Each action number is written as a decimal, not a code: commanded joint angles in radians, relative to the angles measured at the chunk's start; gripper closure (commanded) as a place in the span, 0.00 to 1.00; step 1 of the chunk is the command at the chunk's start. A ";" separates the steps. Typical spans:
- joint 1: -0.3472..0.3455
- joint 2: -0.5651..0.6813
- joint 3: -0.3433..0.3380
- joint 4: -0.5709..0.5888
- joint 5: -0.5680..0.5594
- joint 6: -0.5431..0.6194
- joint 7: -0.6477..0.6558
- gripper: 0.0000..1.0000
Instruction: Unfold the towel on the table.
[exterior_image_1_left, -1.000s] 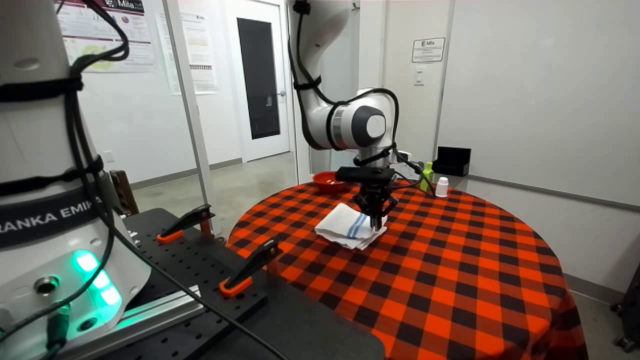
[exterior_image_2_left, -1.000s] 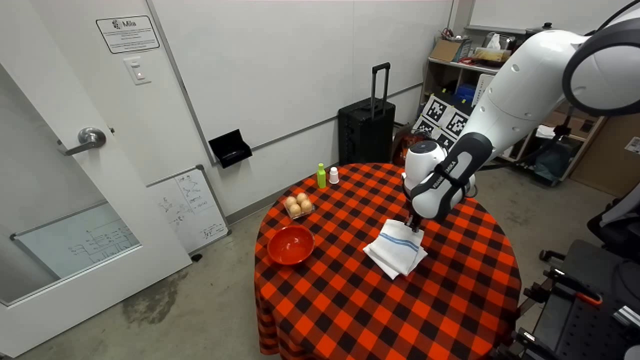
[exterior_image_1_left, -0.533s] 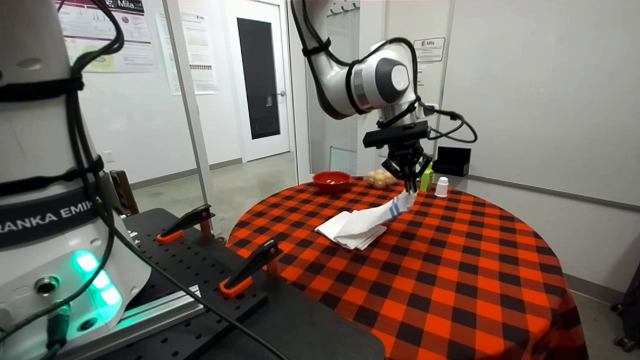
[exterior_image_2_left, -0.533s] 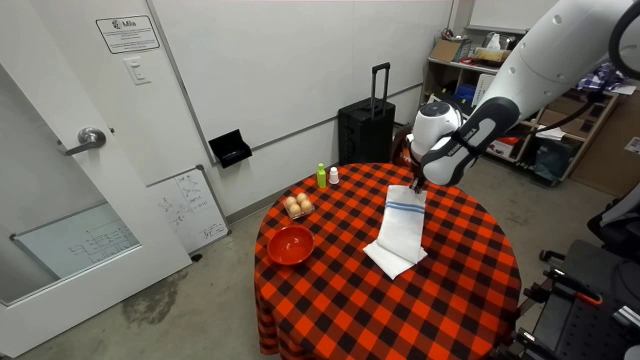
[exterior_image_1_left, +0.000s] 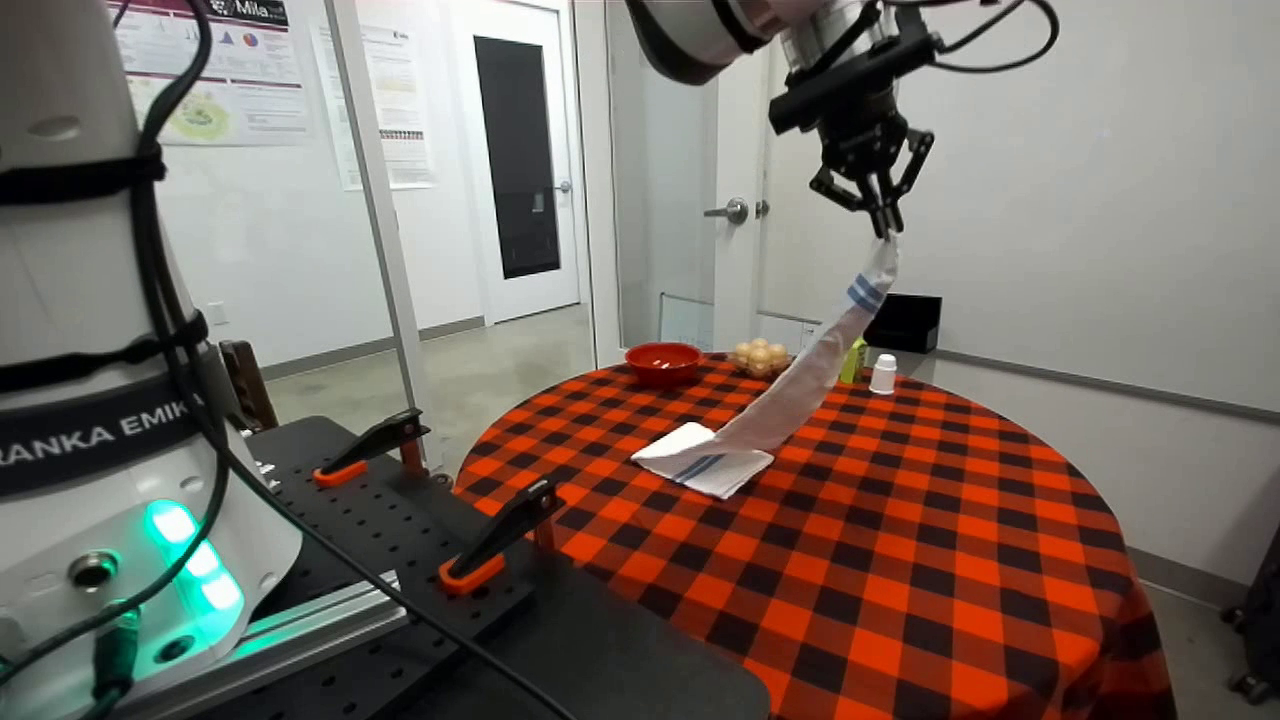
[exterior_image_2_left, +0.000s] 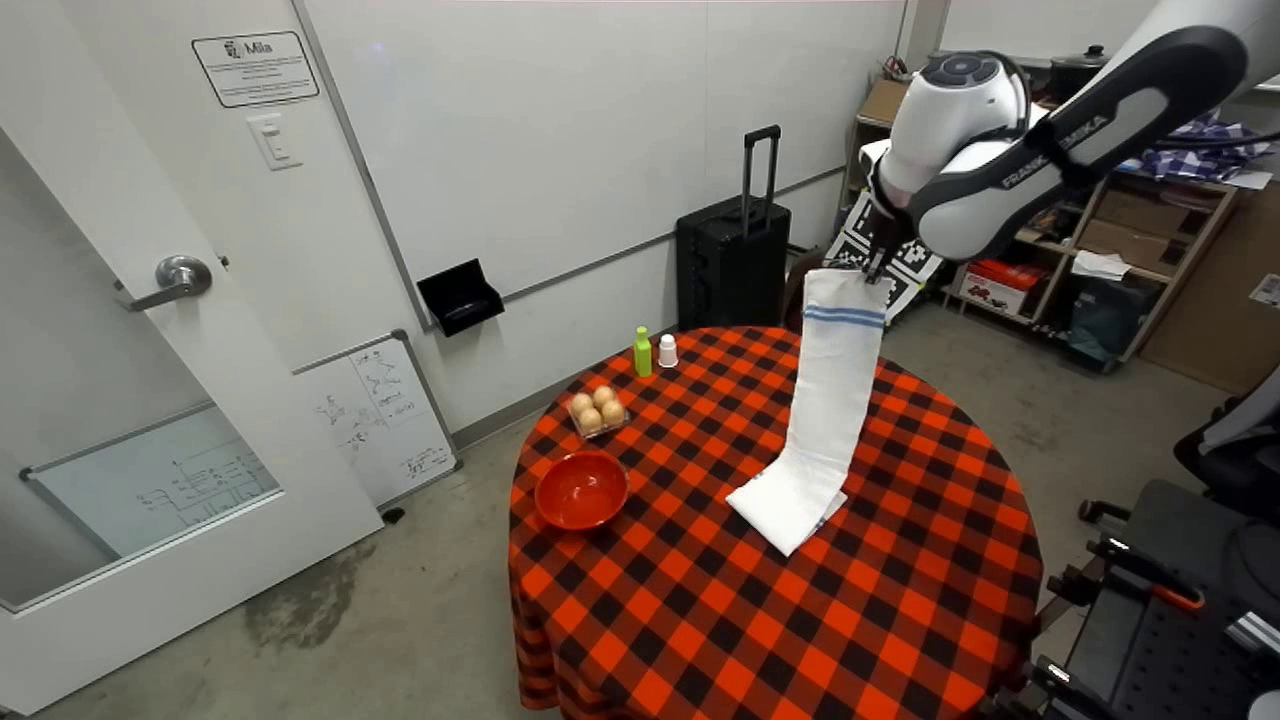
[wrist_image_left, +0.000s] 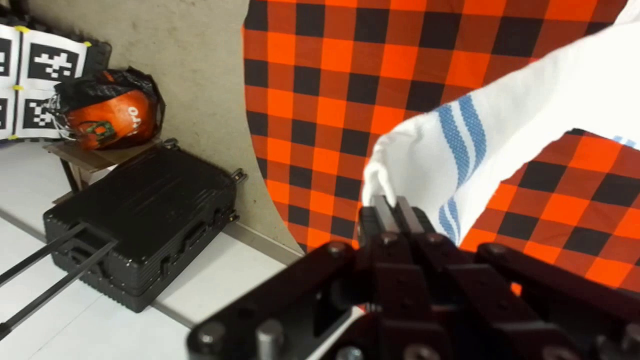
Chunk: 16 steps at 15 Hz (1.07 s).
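Observation:
The white towel with blue stripes shows in both exterior views (exterior_image_1_left: 800, 390) (exterior_image_2_left: 835, 390) and in the wrist view (wrist_image_left: 530, 100). Its upper end hangs from my gripper (exterior_image_1_left: 888, 228) in a long slanting strip. Its lower part still lies folded on the red-and-black checked table (exterior_image_1_left: 900, 520), with a blue stripe showing on that part. My gripper is well above the table, also seen in an exterior view (exterior_image_2_left: 873, 275). In the wrist view the fingertips (wrist_image_left: 395, 202) are shut on a corner of the towel edge.
On the table stand a red bowl (exterior_image_2_left: 582, 490), a clear pack of eggs (exterior_image_2_left: 598, 411), a green bottle (exterior_image_2_left: 642, 352) and a small white bottle (exterior_image_2_left: 668, 351). A black suitcase (wrist_image_left: 145, 215) stands on the floor beyond the table edge. Clamps (exterior_image_1_left: 500, 540) sit on the robot's base plate.
My gripper has risen from the folded towel and moved away from the robot base, pulling the held end up. The towel has opened into a long strip; the lower part stays in place.

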 joint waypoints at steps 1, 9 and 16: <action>-0.043 -0.211 0.011 -0.076 -0.050 -0.093 -0.061 0.99; -0.170 -0.445 -0.001 0.017 -0.035 -0.265 -0.182 0.99; -0.236 -0.458 -0.055 0.215 0.010 -0.347 -0.241 0.99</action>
